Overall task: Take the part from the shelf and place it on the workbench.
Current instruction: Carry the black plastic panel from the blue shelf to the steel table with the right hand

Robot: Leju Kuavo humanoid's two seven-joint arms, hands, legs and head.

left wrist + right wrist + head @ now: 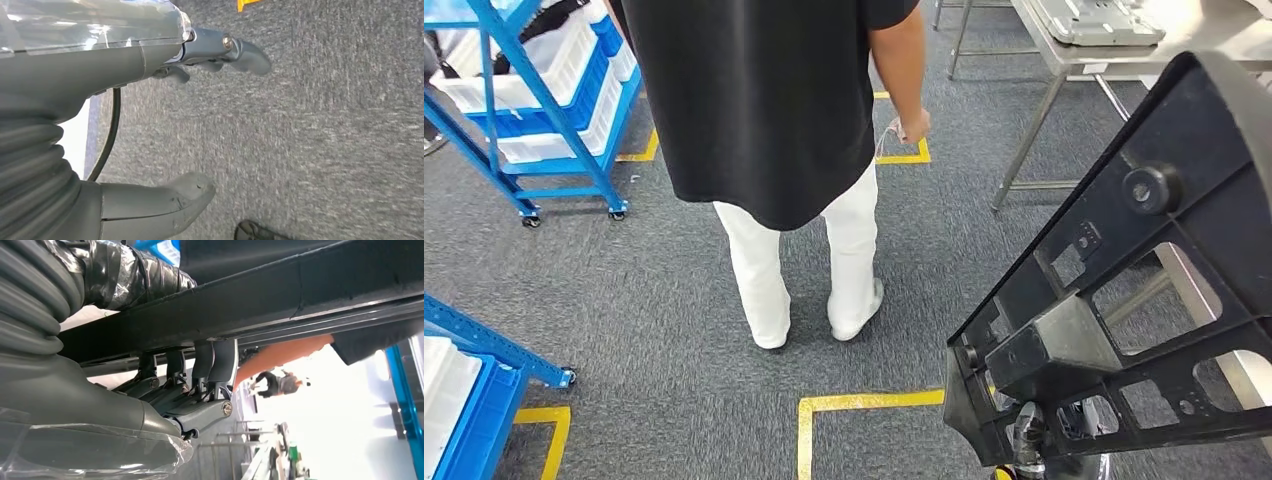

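While my right hand [190,390] grips the black part [1124,290] from beneath, my left hand [165,130] hangs spread and empty. A person [774,110] stands beyond the part.

No legible text, labels, brands or numbers in any view. The floor [654,300] carries yellow tape lines [864,402], plain corner marks without lettering. The black part [1124,290] shows small moulded marks, too small to read.

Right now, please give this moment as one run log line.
right hand: holds black part | left hand: empty | person: ahead | workbench: not reached
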